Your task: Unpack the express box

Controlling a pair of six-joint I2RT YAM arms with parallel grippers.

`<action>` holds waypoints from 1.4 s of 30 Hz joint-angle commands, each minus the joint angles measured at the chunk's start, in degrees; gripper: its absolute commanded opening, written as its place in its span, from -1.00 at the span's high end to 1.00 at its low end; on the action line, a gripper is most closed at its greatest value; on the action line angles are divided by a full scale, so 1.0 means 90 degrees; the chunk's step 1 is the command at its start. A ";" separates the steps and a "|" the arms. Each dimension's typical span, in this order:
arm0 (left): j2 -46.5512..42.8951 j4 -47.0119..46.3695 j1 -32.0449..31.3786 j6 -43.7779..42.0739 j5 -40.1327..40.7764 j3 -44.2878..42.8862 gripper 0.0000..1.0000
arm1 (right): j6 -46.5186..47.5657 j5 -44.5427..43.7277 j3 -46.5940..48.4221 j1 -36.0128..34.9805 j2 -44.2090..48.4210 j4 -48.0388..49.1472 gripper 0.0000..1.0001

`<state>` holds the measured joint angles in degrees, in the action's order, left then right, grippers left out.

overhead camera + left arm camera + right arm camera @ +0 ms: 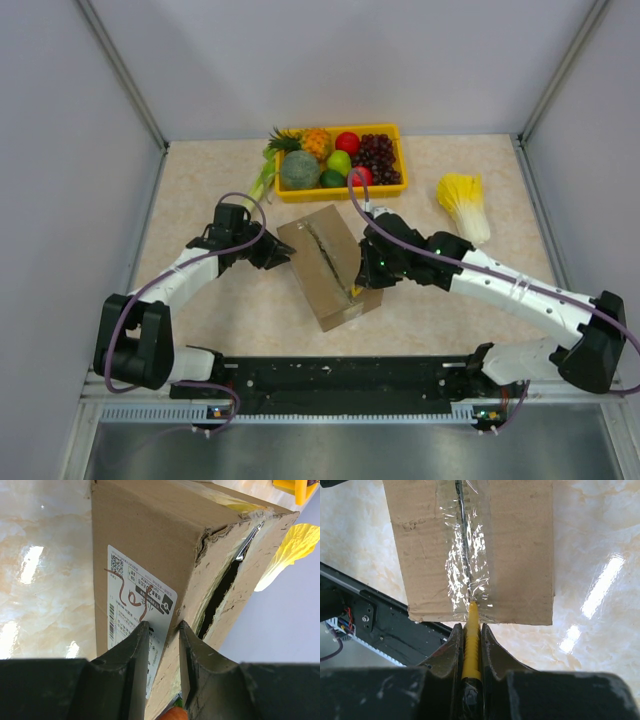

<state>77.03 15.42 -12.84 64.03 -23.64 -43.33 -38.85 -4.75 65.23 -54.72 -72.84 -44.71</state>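
Observation:
The express box (322, 262) is a brown carton lying at an angle in the middle of the table. Its taped top seam is slit at the far end. My right gripper (362, 282) is shut on a yellow cutter (471, 630). The cutter's tip touches the clear tape (465, 555) at the near edge of the box (520, 555). My left gripper (283, 252) is at the box's left upper edge. In the left wrist view its jaws (162, 625) are narrowly apart astride that edge, between the white label (135, 595) and the split top.
A yellow tray (390, 128) of fruit stands behind the box. A yellow-white cabbage (463, 205) lies at the right, and a green stalk (262, 180) lies left of the tray. The black base rail (340, 375) runs along the near edge. A small orange thing (172, 714) shows between the left fingers.

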 commanded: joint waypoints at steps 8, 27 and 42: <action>0.0278 -0.0004 0.0108 0.0141 0.0917 0.0195 0.67 | 0.0059 0.0460 -0.0187 -0.0092 0.0388 -0.1107 1.00; 0.0259 -0.0024 0.0099 -0.0005 0.0820 0.0069 0.63 | 0.0156 0.0509 0.0115 0.0123 0.0876 -0.1263 1.00; 0.0132 -0.0590 0.0099 -0.1274 -0.0361 -0.0351 -0.25 | 0.0371 -0.0556 0.0633 0.0542 0.1013 -0.0805 1.00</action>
<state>77.93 13.30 -12.38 58.57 -24.86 -43.51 -36.99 -6.35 67.46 -51.77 -65.17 -55.57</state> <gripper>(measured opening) 0.564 0.090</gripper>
